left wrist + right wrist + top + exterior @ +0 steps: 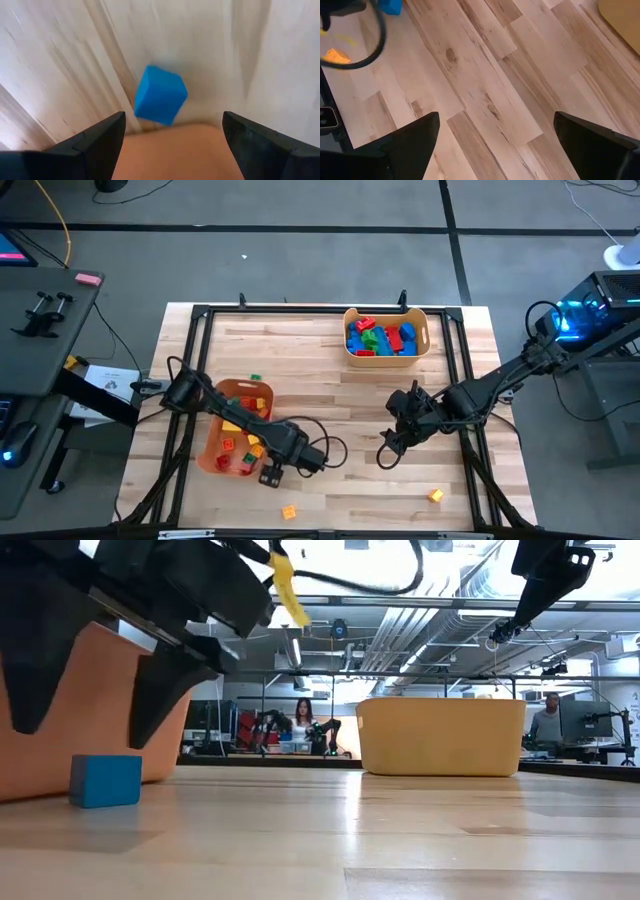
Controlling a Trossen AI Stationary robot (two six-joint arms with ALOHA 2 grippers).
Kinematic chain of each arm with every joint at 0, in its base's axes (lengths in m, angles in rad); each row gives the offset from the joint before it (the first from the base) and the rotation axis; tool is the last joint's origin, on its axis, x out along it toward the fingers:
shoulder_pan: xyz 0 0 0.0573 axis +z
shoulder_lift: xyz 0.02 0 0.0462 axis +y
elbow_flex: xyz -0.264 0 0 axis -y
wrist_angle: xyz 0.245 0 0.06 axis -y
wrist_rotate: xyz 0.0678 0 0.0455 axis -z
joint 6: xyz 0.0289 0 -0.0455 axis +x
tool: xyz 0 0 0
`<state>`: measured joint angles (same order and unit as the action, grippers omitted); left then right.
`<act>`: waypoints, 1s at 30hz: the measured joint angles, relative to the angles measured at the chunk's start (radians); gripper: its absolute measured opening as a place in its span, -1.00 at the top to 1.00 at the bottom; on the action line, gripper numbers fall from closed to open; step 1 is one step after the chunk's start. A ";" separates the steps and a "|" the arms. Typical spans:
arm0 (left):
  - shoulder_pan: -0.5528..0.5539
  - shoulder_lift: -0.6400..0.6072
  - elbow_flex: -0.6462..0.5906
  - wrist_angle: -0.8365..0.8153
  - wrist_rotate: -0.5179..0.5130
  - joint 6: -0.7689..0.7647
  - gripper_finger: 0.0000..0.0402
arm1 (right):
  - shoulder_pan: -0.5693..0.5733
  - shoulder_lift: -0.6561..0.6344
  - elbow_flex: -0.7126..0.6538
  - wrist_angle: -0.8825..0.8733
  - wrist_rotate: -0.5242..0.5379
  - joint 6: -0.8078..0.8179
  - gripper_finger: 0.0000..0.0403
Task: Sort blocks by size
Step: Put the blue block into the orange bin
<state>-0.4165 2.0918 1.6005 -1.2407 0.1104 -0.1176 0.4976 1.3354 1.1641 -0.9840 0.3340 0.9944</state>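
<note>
The wooden table (340, 370) carries a far bin (386, 338) of bigger blocks (380, 338) and a near bin (232, 428) of small ones. The left gripper (272, 476), fingers apart, hangs over a blue cube (160, 95) (beside the near bin). The right gripper (385, 455) hovers mid-table, fingers wide apart. Two orange cubes (289, 511) lie near the front edge.

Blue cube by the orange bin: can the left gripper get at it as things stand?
Probably yes. The left gripper is open above the blue cube, which sits on bare table beside the orange bin; only the bin wall is close.
</note>
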 joint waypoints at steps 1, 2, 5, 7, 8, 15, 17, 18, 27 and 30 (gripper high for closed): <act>-0.003 0.000 0.000 0.015 -0.016 0.007 -0.59 | 0.000 0.000 0.000 0.000 0.000 0.000 -0.93; -0.007 0.000 0.000 0.027 -0.030 0.014 -0.59 | 0.000 0.000 0.000 0.000 0.000 0.000 -0.93; -0.015 0.000 0.000 0.045 -0.046 0.042 -0.59 | 0.000 0.000 0.000 0.000 0.003 0.000 -0.93; -0.020 0.000 0.000 0.045 -0.062 0.062 -0.59 | 0.000 0.000 0.000 0.000 0.004 0.000 -0.93; -0.022 0.003 0.000 0.046 -0.069 0.068 -0.59 | 0.000 0.000 0.000 0.000 0.004 0.000 -0.93; -0.034 0.056 0.000 0.054 -0.105 0.079 -0.59 | 0.000 0.000 0.000 0.001 0.004 0.000 -0.93; -0.040 0.072 -0.001 0.053 -0.135 0.078 -0.59 | 0.000 0.001 0.000 0.000 0.004 0.000 -0.93; -0.044 0.073 -0.001 0.053 -0.153 0.076 -0.59 | 0.000 0.001 0.000 0.001 0.004 0.000 -0.93; -0.051 0.079 0.000 0.061 -0.165 0.108 -0.43 | 0.000 0.001 0.000 0.001 0.004 0.000 -0.93; -0.051 0.079 0.000 0.061 -0.161 0.122 -0.20 | 0.000 0.001 0.000 0.001 0.004 0.000 -0.93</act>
<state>-0.4679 2.1712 1.6001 -1.1797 -0.0502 0.0043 0.4976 1.3361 1.1641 -0.9833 0.3382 0.9941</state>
